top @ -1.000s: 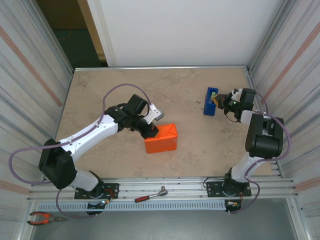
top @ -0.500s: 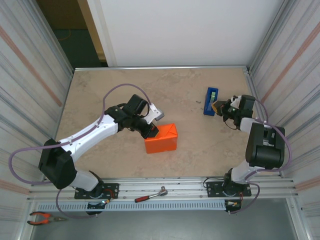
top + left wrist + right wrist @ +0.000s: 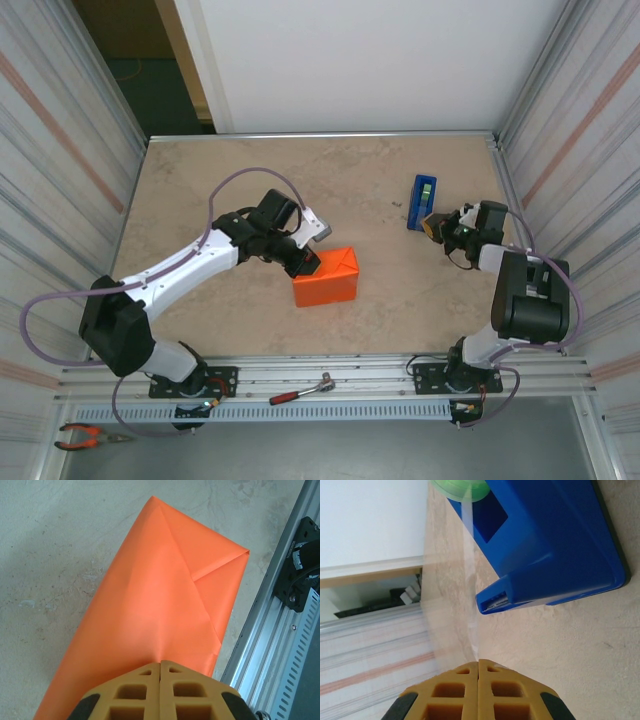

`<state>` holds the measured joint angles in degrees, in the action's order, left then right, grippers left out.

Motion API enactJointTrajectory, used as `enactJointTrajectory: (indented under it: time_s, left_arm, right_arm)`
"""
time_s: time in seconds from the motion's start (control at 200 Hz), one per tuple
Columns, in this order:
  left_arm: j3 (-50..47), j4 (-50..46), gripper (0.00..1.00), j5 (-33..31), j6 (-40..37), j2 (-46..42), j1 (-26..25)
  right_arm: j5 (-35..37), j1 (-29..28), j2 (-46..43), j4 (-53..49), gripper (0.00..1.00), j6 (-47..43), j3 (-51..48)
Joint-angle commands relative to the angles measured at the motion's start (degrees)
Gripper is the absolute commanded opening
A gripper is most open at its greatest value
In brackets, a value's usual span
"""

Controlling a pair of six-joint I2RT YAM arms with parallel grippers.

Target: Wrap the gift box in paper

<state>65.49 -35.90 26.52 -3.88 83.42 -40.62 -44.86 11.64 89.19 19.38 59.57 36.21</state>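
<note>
Top view: gift box [image 3: 326, 280] at mid-table, already skinned in orange paper [image 3: 342, 262]. Clenched left gripper [image 3: 303, 262], tips down on the box's left top edge. Clenched right gripper [image 3: 432, 226] just beside the blue tape dispenser [image 3: 422, 198], well apart from the box. Likely step: drawing tape to seal a fold. Hold the left press steady to stop the flap springing. Pull tape straight and level, long enough to bridge the seam, then tear against the cutter [image 3: 495, 601].

Left wrist: jaws flat together against the paper. Triangular end flap [image 3: 217, 562] folded over, edge slightly lifted. Pinching a pleat or merely pressing: cannot tell. Box itself hidden under the wrap.

Right wrist: clamped on a clear tape strip [image 3: 470, 565] coming off the green roll [image 3: 460, 487]. Strip faint, probably taut. Dispenser cut off at the frame edge.
</note>
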Motion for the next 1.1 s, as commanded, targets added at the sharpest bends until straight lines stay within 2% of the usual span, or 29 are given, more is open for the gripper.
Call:
enactJointTrajectory:
  time_s: [0.0, 0.346, 0.701, 1.092]
  left_arm:
    - [-3.62, -6.93, 0.00, -3.12, -1.03, 4.65, -1.34]
    - [-3.51, -7.08, 0.00, -3.14, -1.05, 4.83, -1.37]
    - [-3.54, -7.03, 0.00, -3.15, -1.05, 4.70, -1.41]
    - [-3.60, -7.03, 0.00, -3.28, -1.13, 4.65, -1.54]
  right_arm:
    - [-2.18, 0.12, -2.43, -0.80, 0.00, 0.19, -1.83]
    - [-2.24, 1.60, -1.48, -0.60, 0.00, -0.86, -3.64]
    - [-1.46, 1.54, 7.46, 6.85, 0.00, 1.17, -4.80]
    - [-0.45, -2.42, 14.51, 15.35, 0.00, 6.23, -4.01]
